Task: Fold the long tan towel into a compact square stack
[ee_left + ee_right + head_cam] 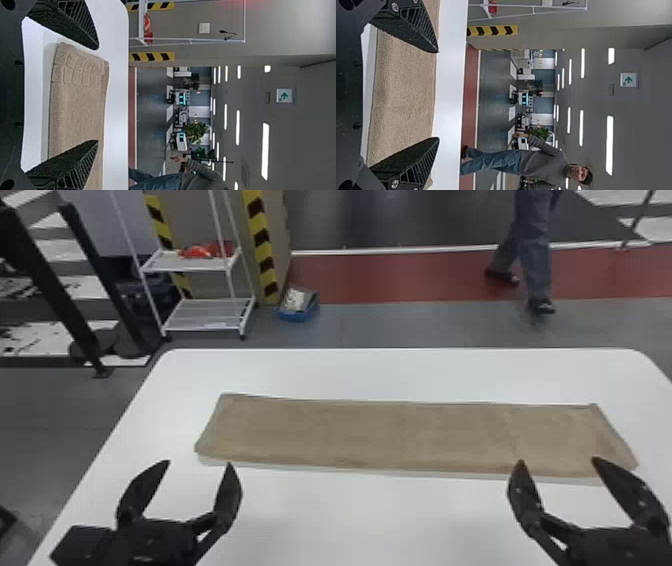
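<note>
All black, that robot, the left gripper point(199, 462) and the right gripper point(557, 460) alike; the fingers point(405, 162) are like flat beaks, tapering to points, with a grainy skin and slanting ribs; bright round screws point(395, 183) sit at the right one's finger roots; a squarish black block point(80, 544) juts from the left one's body.

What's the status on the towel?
Left pincer open, right pincer open. Tan towel stretched long across table, not yet a square. Nothing seen lying on it.
</note>
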